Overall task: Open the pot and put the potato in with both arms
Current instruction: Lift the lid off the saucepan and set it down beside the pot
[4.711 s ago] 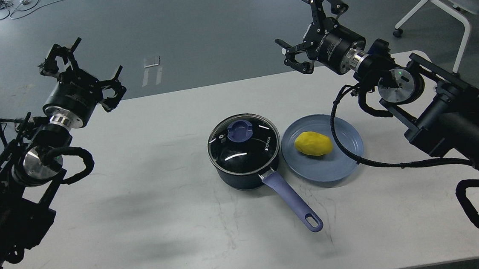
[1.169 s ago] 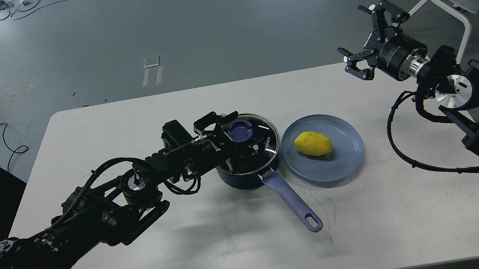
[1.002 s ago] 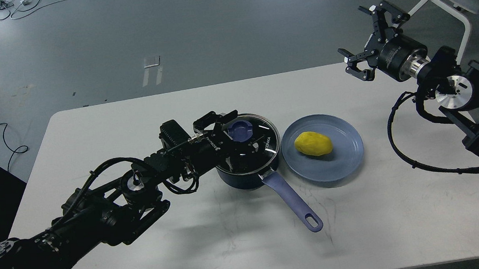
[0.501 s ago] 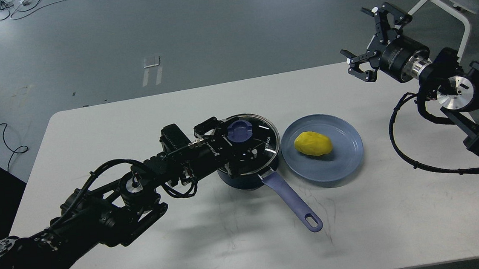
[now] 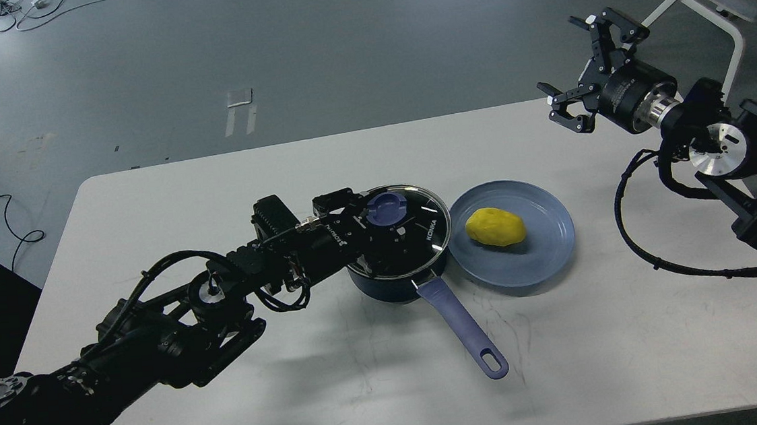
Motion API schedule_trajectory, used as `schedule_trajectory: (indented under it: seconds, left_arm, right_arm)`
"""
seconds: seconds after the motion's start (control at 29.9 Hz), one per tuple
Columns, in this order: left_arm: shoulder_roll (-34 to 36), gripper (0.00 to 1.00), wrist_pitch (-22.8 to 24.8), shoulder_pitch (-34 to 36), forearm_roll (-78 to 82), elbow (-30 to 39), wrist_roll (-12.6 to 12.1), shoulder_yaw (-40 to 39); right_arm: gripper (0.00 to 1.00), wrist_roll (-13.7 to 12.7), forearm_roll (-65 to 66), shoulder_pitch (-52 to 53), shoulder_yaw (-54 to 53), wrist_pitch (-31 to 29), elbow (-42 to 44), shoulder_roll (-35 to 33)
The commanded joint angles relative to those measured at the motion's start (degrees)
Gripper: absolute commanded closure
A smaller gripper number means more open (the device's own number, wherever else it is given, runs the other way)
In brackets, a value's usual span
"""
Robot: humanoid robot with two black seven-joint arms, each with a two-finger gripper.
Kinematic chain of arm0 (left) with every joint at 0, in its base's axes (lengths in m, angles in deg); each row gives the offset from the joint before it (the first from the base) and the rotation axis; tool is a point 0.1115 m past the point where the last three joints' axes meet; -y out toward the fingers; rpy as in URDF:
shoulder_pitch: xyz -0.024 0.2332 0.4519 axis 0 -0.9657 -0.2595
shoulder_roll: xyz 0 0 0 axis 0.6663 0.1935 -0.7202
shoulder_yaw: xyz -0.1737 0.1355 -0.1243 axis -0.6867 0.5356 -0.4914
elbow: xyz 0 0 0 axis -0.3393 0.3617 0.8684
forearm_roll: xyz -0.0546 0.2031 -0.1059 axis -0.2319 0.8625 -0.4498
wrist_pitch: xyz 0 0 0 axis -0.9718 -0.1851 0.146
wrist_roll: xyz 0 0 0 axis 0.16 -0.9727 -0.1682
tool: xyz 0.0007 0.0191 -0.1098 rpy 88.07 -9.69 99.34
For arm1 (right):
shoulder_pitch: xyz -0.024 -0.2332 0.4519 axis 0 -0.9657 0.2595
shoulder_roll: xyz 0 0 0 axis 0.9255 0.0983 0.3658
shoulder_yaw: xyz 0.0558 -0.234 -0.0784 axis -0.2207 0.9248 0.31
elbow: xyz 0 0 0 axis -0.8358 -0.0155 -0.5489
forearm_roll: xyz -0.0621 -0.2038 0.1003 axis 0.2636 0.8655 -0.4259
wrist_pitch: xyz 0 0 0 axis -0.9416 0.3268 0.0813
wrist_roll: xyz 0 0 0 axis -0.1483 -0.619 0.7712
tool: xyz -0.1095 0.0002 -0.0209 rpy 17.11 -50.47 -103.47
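left arm: reached in from the lower left, low over the table (image 5: 148, 210), ending at the pot.
left gripper (image 5: 382, 217): fingers sat around the blue knob (image 5: 387, 206) of the glass lid (image 5: 420, 226) — looked clenched on it, though the dark parts made contact hard to confirm.
lid: still sat level on the pot's rim, pot and lid shifted slightly together; judged to be not yet coming off.
pot (image 5: 384, 286): dark navy saucepan at table centre, upright, lavender handle (image 5: 458, 324) pointing toward the near edge, loop end free.
plate (image 5: 544, 253): light blue, just beside the pot on its right; lid rim close to the plate's left edge.
potato (image 5: 496, 226): yellow, lay on the plate, untouched, well apart from either gripper.
right gripper (image 5: 583, 68): held high over the far right of the table, fingers spread wide, holding nothing.
progress: early — opening underway, judged from the left gripper at the knob. left to do: lift lid clear, right arm down to the potato, grasp, carry over the pot, drop in.
risk: lid rim could clip the plate if swung right.
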State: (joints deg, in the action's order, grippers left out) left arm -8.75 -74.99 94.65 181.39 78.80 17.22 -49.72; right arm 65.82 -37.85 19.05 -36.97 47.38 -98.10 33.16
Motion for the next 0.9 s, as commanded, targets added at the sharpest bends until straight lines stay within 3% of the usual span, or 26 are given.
schedule_trajectory:
  seconds: [0.0, 0.33, 0.47, 0.87]
  left_arm:
    - [0.2, 0.65, -0.1, 0.4, -0.9, 0.1, 0.1, -0.3]
    - [1.1, 0.65, -1.8, 3.8, -6.8, 0.9, 0.3, -0.3]
    - [4.5, 0.65, -6.2, 6.3, -6.8, 0.8, 0.3, 0.0]
    - [18.1, 0.65, -6.2, 4.2, -7.1, 0.2, 0.3, 0.9]
  right_arm:
    - [0.00, 0.1, 0.0, 0.0, 0.2, 0.0, 0.0, 0.0]
    - [0.00, 0.1, 0.0, 0.2, 0.3, 0.0, 0.0, 0.0]
    - [0.00, 0.1, 0.0, 0.2, 0.3, 0.0, 0.0, 0.0]
    - [0.00, 0.1, 0.0, 0.3, 0.6, 0.0, 0.2, 0.1]
